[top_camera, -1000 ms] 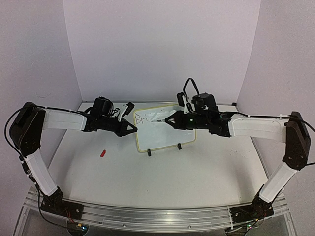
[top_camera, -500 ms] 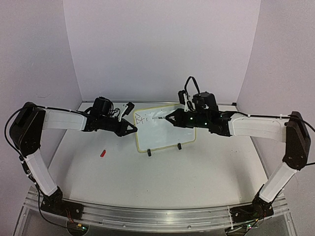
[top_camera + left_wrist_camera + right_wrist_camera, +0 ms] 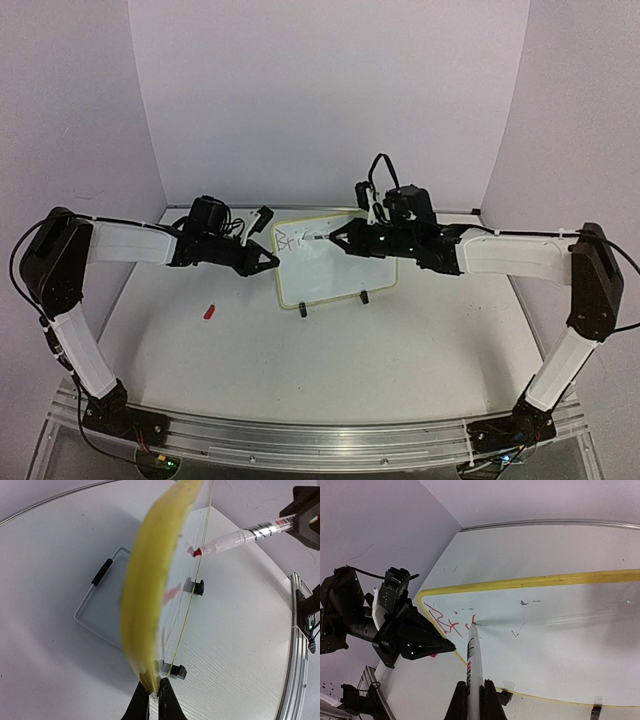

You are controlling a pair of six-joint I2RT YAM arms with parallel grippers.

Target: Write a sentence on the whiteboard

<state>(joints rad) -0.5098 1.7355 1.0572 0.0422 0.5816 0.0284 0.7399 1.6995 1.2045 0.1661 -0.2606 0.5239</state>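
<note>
The whiteboard (image 3: 335, 275), white with a pale yellow rim, stands on two black clip feet at the table's middle back. My left gripper (image 3: 272, 262) is shut on its left edge; in the left wrist view the fingers pinch the yellow rim (image 3: 150, 590) at the gripper (image 3: 153, 692). My right gripper (image 3: 342, 241) is shut on a white marker (image 3: 474, 655) whose red tip touches the board. The sentence (image 3: 447, 620) is a few red strokes at the board's top left, roughly "Bri". The marker also shows in the left wrist view (image 3: 240, 537).
A small red cap (image 3: 208, 311) lies on the table left of the board. The board's grey wire stand (image 3: 100, 605) rests behind it. Lilac walls close in the back and sides. An aluminium rail (image 3: 320, 435) runs along the near edge.
My right gripper has shifted slightly left and up along the board with the marker, adding to the red strokes. The left arm and the board have not moved.
</note>
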